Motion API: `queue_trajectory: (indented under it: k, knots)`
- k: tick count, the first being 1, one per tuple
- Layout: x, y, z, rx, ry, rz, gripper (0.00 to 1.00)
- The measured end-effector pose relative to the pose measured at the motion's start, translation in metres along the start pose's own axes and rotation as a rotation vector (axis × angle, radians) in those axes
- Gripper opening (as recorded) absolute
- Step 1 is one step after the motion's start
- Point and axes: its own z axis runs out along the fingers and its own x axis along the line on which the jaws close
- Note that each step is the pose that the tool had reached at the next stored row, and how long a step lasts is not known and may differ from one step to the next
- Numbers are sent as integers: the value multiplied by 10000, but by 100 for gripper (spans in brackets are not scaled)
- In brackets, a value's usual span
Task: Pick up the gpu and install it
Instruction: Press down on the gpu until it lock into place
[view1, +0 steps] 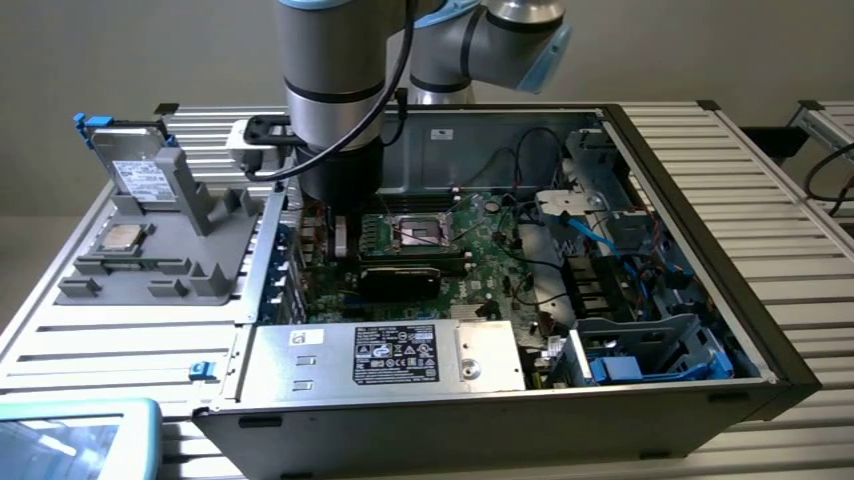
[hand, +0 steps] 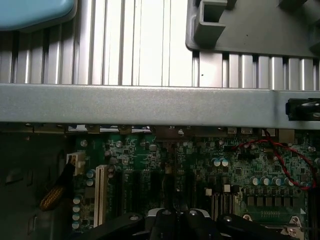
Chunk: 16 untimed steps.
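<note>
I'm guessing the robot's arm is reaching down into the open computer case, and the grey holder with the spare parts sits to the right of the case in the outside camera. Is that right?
Not quite. The grey holder sits on the exterior view's left of the computer case, not on its right; the exterior view shows this. The rest holds: the arm is reaching down into the open case.

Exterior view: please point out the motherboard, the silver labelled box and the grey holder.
motherboard (view1: 487, 228), exterior view, on its green surface beside the socket.
silver labelled box (view1: 395, 354), exterior view, on its label.
grey holder (view1: 200, 205), exterior view, on its upright wall.
</note>
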Motion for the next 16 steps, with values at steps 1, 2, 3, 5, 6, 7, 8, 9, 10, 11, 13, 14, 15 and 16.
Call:
queue_trajectory:
  k: [1,2,3,5,6,7,8,9,10,11,13,14,15,16]
  knots:
    - [0,-1,0,-19,-1,-1,12]
    - [0,-2,0,-42,0,-2,12]
    - [0,-1,0,-68,1,-2,12]
    - [-1,6,1,-106,4,10,12]
    - [-2,9,1,-120,9,17,12]
    - [-4,12,2,-133,16,23,12]
    - [-5,15,2,-146,24,29,12]
    - [-6,17,1,-159,38,35,12]
    - [-8,18,2,-171,57,40,12]
    - [-10,18,2,-176,78,45,12]
    - [-10,18,2,-176,89,45,12]
    - [-10,18,2,-175,90,46,12]
    - [-11,18,1,-176,92,45,12]
    - [-18,18,1,-177,94,47,12]
